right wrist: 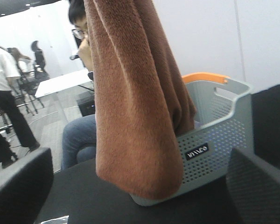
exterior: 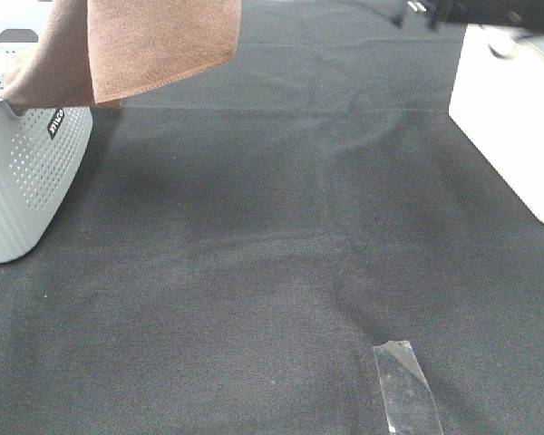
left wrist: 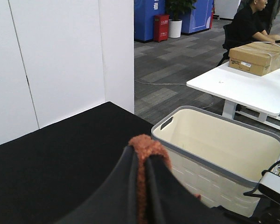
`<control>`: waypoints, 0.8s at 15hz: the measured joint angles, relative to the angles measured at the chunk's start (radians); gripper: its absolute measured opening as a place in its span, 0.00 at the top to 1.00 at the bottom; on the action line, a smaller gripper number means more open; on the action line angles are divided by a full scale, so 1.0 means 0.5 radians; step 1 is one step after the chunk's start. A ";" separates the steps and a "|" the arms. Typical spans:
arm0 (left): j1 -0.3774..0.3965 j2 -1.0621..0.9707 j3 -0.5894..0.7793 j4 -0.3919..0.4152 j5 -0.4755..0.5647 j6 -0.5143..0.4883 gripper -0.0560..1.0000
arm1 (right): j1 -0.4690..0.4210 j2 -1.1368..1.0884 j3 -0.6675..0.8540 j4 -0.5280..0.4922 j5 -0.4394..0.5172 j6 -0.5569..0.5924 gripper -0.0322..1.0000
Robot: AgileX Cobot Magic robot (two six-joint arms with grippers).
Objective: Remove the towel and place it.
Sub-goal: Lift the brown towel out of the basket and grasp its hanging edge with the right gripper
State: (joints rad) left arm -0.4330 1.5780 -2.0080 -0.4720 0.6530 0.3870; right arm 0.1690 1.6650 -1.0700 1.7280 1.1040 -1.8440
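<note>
The brown towel (exterior: 159,45) hangs in the air at the top left of the exterior high view, over the near end of the grey perforated basket (exterior: 27,181). My left gripper (left wrist: 141,156) is shut on a pinched fold of the towel (left wrist: 147,142); it is out of frame in the exterior high view. In the right wrist view the towel (right wrist: 135,107) hangs as a long drape in front of the grey basket (right wrist: 214,135), its lower end near the black cloth. My right gripper (right wrist: 140,184) is open and empty, close to the towel.
A black cloth (exterior: 281,254) covers the table. A cream container with a grey rim (left wrist: 214,168) stands at the right edge (exterior: 512,118). A strip of clear tape (exterior: 406,390) lies at the front. People and desks are beyond the table.
</note>
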 joint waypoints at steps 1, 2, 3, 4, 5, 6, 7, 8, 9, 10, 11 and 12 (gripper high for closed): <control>0.000 0.000 0.000 -0.010 0.000 0.000 0.94 | 0.060 0.064 -0.068 0.000 0.000 0.002 0.04; 0.000 0.000 0.000 -0.012 0.000 0.000 0.94 | 0.138 0.122 -0.124 0.000 0.000 0.004 0.04; 0.000 0.000 0.000 -0.012 0.000 0.000 0.94 | 0.202 0.174 -0.172 0.000 -0.004 0.006 0.04; 0.000 0.000 0.000 -0.012 0.000 0.000 0.94 | 0.262 0.212 -0.222 -0.002 -0.028 0.006 0.04; 0.000 0.000 0.000 -0.016 0.000 -0.002 0.94 | 0.302 0.236 -0.260 -0.006 -0.062 0.016 0.04; 0.000 0.000 0.000 -0.020 -0.002 -0.002 0.94 | 0.328 0.258 -0.294 -0.016 -0.108 0.024 0.04; 0.000 0.000 0.000 -0.022 -0.004 -0.002 0.94 | 0.356 0.282 -0.306 -0.028 -0.122 0.044 0.04; 0.000 0.000 0.000 -0.022 -0.014 -0.002 0.94 | 0.378 0.304 -0.306 -0.052 -0.134 0.054 0.04; 0.000 0.000 0.000 -0.022 -0.042 -0.002 0.94 | 0.410 0.324 -0.306 -0.076 -0.140 0.054 0.04; 0.000 0.000 0.000 -0.028 -0.058 -0.006 0.94 | 0.440 0.328 -0.306 -0.108 -0.142 0.056 0.05; 0.000 0.000 0.000 -0.030 -0.062 -0.008 0.94 | 0.456 0.328 -0.306 -0.104 -0.130 0.056 0.07; 0.000 0.000 0.000 -0.034 -0.064 -0.010 0.94 | 0.456 0.328 -0.306 -0.092 -0.126 0.056 0.12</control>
State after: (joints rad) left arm -0.4330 1.5780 -2.0080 -0.4890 0.6210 0.3820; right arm 0.3970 1.8290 -1.2230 1.6820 1.0410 -1.8160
